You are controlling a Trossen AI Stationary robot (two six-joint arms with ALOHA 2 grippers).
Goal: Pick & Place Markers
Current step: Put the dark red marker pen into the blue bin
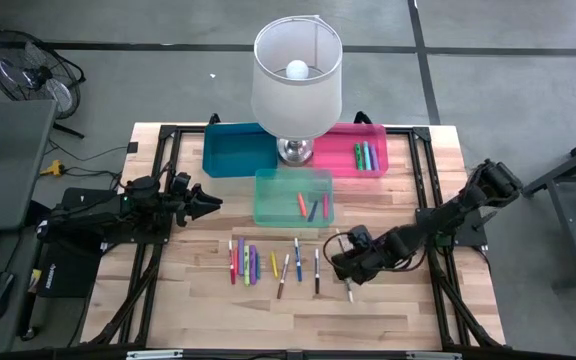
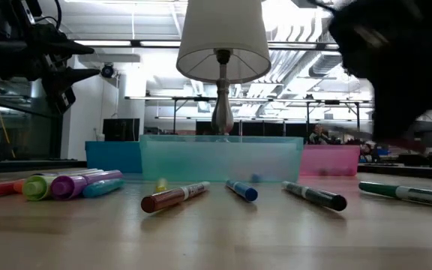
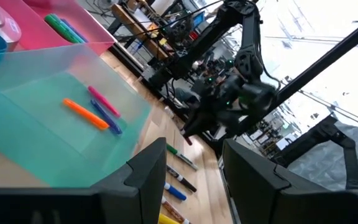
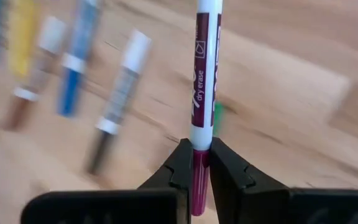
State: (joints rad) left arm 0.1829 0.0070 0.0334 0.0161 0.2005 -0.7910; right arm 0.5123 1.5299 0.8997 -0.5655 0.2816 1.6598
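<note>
Several markers (image 1: 268, 265) lie in a row on the wooden table, in front of the teal bin (image 1: 294, 197). That bin holds an orange, a pink and a blue marker (image 3: 92, 112). My right gripper (image 1: 351, 262) hovers over the right end of the row, above a green marker (image 1: 349, 290), and is shut on a maroon-and-white dry-erase marker (image 4: 205, 74). My left gripper (image 1: 203, 203) waits open above the table's left side, pointing at the teal bin, its fingers (image 3: 145, 180) apart. My right gripper pinches the dry-erase marker by its maroon end (image 4: 199, 163) between the two fingers (image 4: 182, 165). The rest of the marker sticks out forward past the fingertips. It is lifted clear of the table, over the green marker (image 4: 218, 118).
A table lamp (image 1: 296, 80) stands at the far middle, between a blue bin (image 1: 238, 148) and a pink bin (image 1: 353, 150) holding green and blue markers (image 1: 366, 157). Bare wood lies along the near edge (image 1: 298, 325).
</note>
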